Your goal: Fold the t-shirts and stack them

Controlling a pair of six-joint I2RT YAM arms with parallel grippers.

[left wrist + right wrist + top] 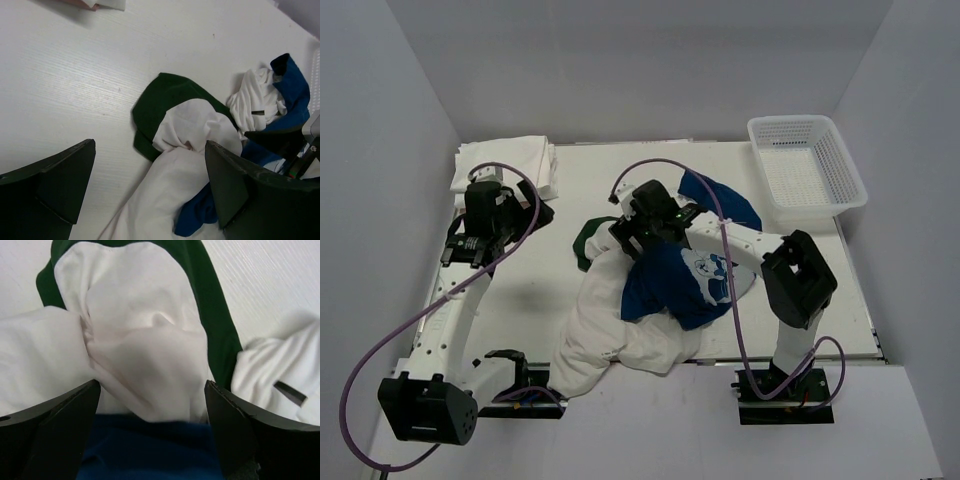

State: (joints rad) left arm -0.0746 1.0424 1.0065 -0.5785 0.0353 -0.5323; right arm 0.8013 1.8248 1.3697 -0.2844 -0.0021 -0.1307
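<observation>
Several loose shirts [640, 300] lie heaped at the near middle of the table [590, 180]. Nearest you, a white shirt [605, 345] spills over the table's near edge. Just right of it lies a blue shirt [685, 285], its pale cartoon print facing up. A little farther on, your right claw [152, 390] hovers low over the heap with its fingers [55, 430] spread wide apart. It grips nothing, and a bunched white fold sits beneath the gap. A dark green shirt [160, 100] peeks out at the heap's far left, partly under the white cloth. Left of the heap, your left claw [150, 160] hangs above the table top, also wide apart and holding nothing. Farthest away, a folded stack of white shirts [515, 165] sits in the far left corner. A white lattice basket [790, 121] stands in the far right corner.
</observation>
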